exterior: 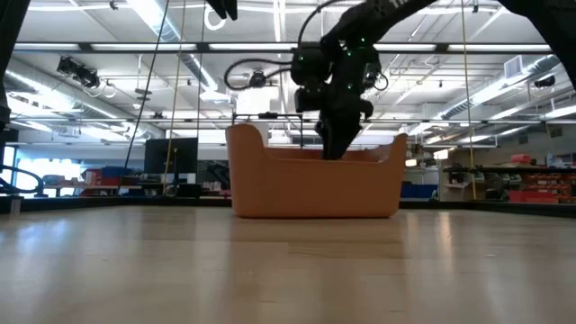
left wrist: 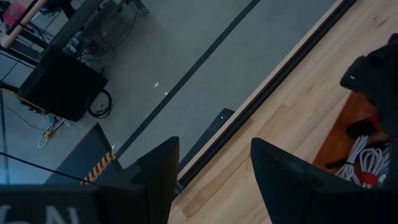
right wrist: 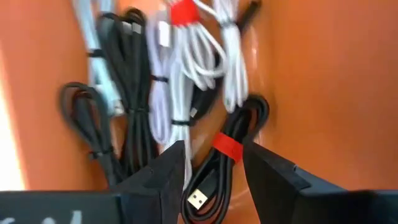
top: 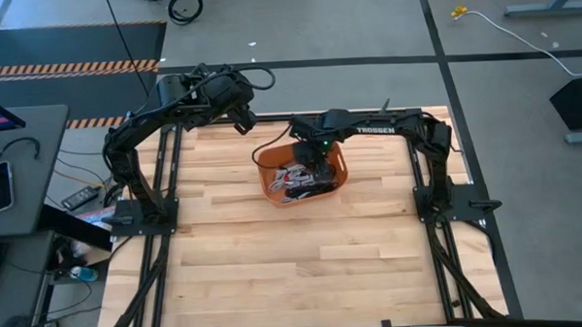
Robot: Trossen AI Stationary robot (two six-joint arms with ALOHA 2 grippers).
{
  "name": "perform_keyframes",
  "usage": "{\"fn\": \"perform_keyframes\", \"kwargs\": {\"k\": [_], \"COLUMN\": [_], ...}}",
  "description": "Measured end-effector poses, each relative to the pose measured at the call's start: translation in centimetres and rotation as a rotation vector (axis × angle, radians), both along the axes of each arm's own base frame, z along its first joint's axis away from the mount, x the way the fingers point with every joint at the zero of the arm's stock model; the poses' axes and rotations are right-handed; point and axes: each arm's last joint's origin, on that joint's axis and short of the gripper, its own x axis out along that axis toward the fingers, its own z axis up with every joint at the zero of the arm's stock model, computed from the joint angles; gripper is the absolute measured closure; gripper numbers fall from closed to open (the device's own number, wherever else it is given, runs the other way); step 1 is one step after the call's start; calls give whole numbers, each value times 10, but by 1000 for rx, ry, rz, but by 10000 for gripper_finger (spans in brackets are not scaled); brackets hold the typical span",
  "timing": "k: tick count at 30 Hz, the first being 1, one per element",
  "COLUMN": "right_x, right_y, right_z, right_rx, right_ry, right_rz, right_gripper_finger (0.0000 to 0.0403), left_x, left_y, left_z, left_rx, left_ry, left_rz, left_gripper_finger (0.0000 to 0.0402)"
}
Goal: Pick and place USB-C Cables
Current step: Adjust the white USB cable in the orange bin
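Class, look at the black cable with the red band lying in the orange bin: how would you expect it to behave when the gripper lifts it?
The black cable with the red band is probably floppy: its loops sag unevenly. The band should keep the bundle together, though the loose plug end may dangle. It lies against other cables in the orange bin, so it might drag one along. It looks light.

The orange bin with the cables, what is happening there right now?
The right gripper reaches down into the orange bin, which holds a pile of white and black coiled cables. Its fingers are open around a black cable with a red band, not clamped on it. The left gripper waits open above the table's far edge, holding nothing.
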Motion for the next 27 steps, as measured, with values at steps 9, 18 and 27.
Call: {"fn": "perform_keyframes", "kwargs": {"k": [9,18,27], "right_x": [-9,-17,-13], "right_y": [-7,-9,-5], "right_z": [-25,-39,-39], "right_rx": [19,-6,1], "right_ry": [17,53,33], "right_rz": [-103,-118,-127], "right_gripper_finger": [236,236,236], "left_x": [0,0,0], "left_y": [0,0,0], "left_z": [0,0,0], "left_rx": [0,-1,-2], "left_ry": [0,5,5], "left_rz": [0,0,0], "left_gripper_finger": [196,196,196]}}
